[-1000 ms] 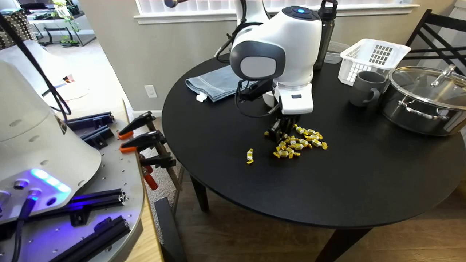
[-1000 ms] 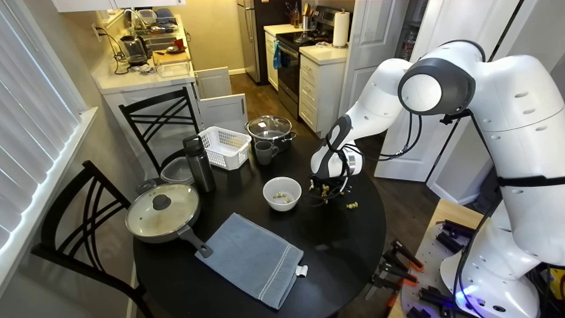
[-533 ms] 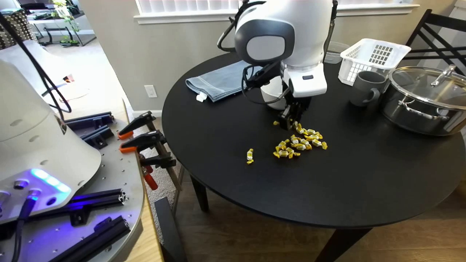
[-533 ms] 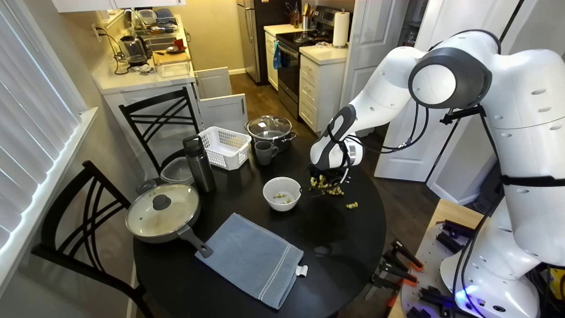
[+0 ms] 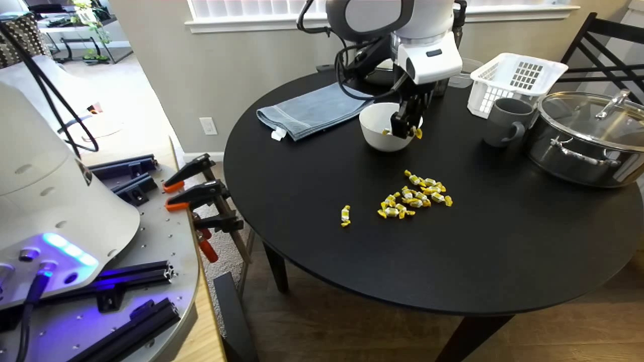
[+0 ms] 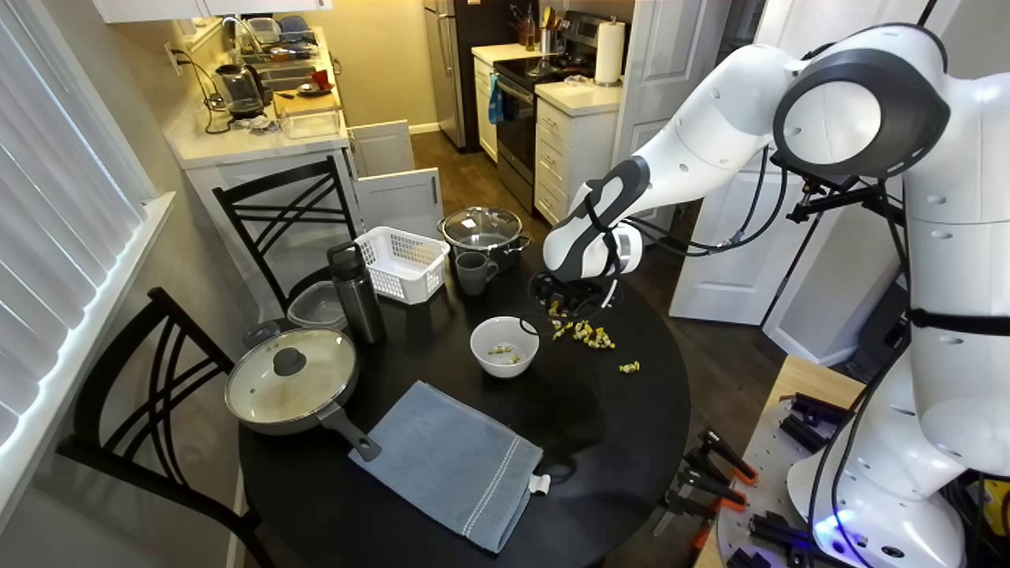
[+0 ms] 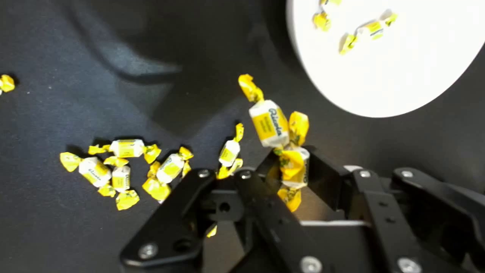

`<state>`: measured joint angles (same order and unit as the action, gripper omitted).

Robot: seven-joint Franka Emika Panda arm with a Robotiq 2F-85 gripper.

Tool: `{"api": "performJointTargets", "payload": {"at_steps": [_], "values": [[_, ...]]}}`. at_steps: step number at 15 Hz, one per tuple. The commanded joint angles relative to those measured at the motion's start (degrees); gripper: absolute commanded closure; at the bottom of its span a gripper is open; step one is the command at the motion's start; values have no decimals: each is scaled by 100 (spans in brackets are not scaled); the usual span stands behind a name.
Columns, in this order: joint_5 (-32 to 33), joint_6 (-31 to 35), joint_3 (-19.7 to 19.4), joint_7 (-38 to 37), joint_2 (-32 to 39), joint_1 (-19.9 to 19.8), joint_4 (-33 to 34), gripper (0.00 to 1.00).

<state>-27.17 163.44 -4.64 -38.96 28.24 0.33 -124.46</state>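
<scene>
My gripper [image 7: 293, 167] is shut on two yellow-and-white wrapped candies. One candy [image 7: 297, 176] is pinched between the fingertips, and a second candy [image 7: 268, 123] sticks out ahead of them. In an exterior view the gripper [image 5: 406, 123] is raised above the table, in front of the white bowl [image 5: 377, 136]. The bowl also shows in the wrist view [image 7: 420, 76], beside the fingertips and not under them. A few candies [image 7: 373, 29] lie inside it. Several loose candies [image 5: 413, 202] lie in a pile on the table, and a lone candy [image 5: 345, 215] lies apart.
A folded blue towel [image 6: 458, 465] lies near the bowl. A lidded skillet [image 6: 288, 379], a dark bottle [image 6: 359, 300], a white basket [image 6: 406, 276], a grey mug [image 6: 473, 274] and a lidded pot [image 5: 578, 156] stand on the round black table [image 5: 478, 251].
My gripper has risen from the candy pile and moved back towards the bowl, carrying the candies with it. The remaining pile and the lone candy lie still.
</scene>
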Motion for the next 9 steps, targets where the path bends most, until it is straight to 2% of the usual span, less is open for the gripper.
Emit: {"api": "performJointTargets", "payload": {"at_steps": [1,8,9], "values": [[-26,-74,293,19,-192,46,80,95],[-70,70,789,133,-31,253,491,95],[-33,37,793,136,-19,287,508,93]]}}
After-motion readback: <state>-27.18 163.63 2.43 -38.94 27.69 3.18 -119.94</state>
